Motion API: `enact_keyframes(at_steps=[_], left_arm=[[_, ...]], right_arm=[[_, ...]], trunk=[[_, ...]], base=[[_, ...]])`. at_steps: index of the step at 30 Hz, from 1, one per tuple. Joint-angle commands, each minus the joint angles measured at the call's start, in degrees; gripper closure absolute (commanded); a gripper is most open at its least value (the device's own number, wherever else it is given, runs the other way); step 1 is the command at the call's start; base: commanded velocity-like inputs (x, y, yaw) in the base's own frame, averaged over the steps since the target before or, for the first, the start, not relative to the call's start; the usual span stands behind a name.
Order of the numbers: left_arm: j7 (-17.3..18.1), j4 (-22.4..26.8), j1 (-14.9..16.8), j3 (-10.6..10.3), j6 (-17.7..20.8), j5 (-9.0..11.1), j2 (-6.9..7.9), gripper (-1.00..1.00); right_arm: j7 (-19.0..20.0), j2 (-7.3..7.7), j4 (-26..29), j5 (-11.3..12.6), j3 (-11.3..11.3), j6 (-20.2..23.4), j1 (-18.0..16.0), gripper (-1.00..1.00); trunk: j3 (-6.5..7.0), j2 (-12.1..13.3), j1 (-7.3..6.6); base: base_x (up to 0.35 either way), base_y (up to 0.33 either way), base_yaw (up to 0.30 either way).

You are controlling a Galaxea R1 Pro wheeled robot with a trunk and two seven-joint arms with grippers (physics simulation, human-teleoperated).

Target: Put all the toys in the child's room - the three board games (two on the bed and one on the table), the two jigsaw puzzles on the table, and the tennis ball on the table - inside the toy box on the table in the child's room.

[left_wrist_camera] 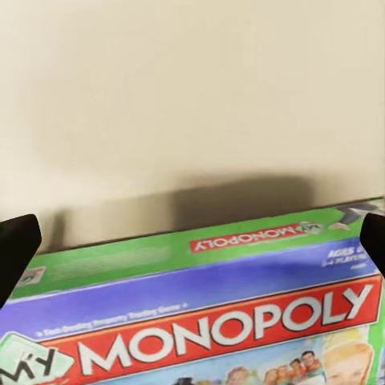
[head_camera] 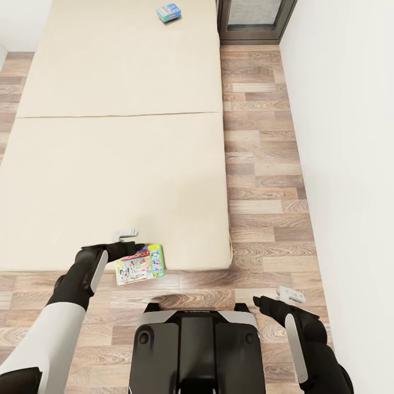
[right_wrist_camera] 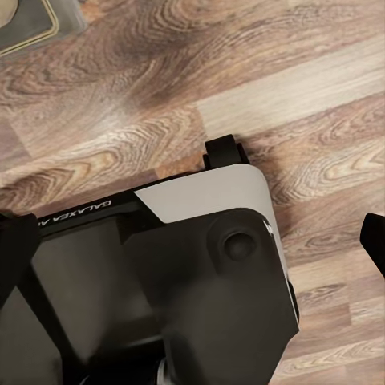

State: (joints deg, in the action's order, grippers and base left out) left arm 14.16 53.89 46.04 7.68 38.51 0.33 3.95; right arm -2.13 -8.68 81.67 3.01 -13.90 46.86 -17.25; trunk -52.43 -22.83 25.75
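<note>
Head view: we see the bed (head_camera: 115,142) filling the upper left, a blue board game (head_camera: 169,12) at top centre, the green-edged board game (head_camera: 140,264) overhanging its near edge. Our left pincer (head_camera: 130,241), spread, could nudge it off; right pincer (head_camera: 289,295) spread.

Two board games (head_camera: 140,265) (head_camera: 169,12) lie flat on bed (head_camera: 109,164).

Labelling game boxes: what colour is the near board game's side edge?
Green, on the near board game; left wrist view shows it best.
</note>
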Motion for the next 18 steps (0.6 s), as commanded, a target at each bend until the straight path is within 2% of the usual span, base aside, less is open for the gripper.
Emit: enact_keyframes(at_steps=[1,8,18], left_arm=[[0.3,0.1,0.0,0.1,0.6,0.0,-0.01,-1.0],[0.3,0.1,0.0,0.4,0.6,0.0,0.0,-1.0],[0.7,2.9,0.0,2.7,0.8,0.0,-0.05,-1.0]], right_arm=[[-0.2,-0.04,0.1,0.3,-0.1,0.3,0.0,-1.0],[-0.2,-0.06,0.1,0.3,-0.1,0.2,0.0,-1.0],[-0.2,-0.11,0.1,0.2,-0.1,0.2,0.0,-1.0]], trunk=[[-0.06,-0.1,0.03],[-0.06,-0.1,0.03],[-0.06,-0.1,0.03]], base=[[0.0,0.0,0.0],[0.0,0.0,0.0],[0.0,0.0,0.0]])
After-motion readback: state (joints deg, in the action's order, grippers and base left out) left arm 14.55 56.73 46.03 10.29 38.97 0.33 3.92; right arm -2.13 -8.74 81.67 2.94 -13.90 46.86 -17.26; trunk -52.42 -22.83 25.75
